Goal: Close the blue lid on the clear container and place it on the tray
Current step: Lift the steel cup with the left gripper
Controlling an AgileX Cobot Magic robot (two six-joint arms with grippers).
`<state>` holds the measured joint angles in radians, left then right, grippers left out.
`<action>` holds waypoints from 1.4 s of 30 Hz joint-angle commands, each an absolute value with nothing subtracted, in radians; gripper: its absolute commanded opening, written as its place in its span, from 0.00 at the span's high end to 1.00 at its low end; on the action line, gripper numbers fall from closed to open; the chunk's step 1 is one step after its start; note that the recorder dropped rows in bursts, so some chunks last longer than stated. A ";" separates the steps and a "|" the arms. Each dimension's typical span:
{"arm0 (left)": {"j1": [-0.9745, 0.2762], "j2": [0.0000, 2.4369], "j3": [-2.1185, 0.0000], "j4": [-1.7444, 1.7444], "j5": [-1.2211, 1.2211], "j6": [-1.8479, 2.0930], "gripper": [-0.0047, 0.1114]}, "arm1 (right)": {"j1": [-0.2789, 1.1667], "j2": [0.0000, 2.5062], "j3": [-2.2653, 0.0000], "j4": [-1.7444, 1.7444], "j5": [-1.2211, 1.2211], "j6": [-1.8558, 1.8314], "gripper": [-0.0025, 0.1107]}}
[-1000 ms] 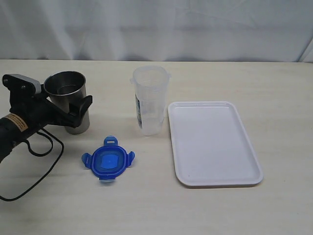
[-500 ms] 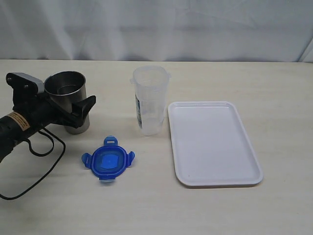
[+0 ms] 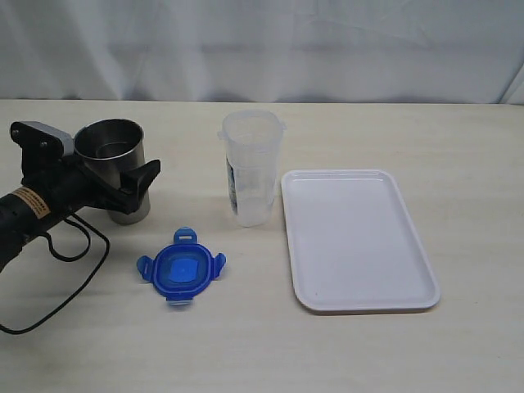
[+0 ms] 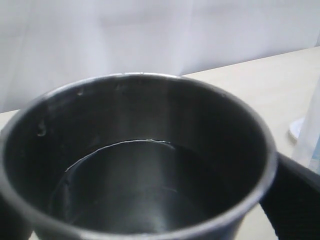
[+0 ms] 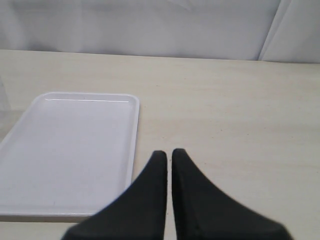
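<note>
Steel tumbler base cut by frame edge; clear container blurred sliver; label unreadable.

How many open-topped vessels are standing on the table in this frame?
2. The steel tumbler stands at the left of the exterior view; the clear container stands mid-table, just left of the tray. The left gripper hides part of the steel tumbler.

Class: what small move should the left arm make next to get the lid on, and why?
Probably close the left gripper on the steel tumbler: its jaws stand wide on either side of it, though it is no part of the job. The blue lid lies flat on the table; the clear container stands open.
</note>
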<state>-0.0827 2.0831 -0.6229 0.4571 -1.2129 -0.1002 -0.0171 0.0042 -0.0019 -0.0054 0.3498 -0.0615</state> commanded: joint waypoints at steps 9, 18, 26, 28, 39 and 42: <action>-0.083 2.084 -0.624 0.444 -1.221 -0.109 0.06 | -0.021 0.000 0.000 -0.012 0.346 -0.064 0.94; -0.083 2.084 -0.624 0.472 -1.221 -0.111 0.45 | -0.021 0.000 0.000 -0.012 0.346 -0.064 0.94; -0.083 2.084 -0.624 0.502 -1.221 -0.175 0.75 | -0.021 0.000 0.000 -0.012 0.346 -0.064 0.94; -0.083 2.084 -0.624 0.502 -1.221 -0.190 0.82 | -0.021 0.000 0.000 -0.012 0.346 -0.064 0.94; -0.083 2.084 -0.624 0.508 -1.221 -0.190 0.96 | -0.021 0.000 0.000 -0.012 0.346 -0.064 0.94; -0.083 2.082 -0.631 0.504 -1.221 -0.223 0.96 | -0.021 0.000 0.000 -0.012 0.346 -0.064 0.94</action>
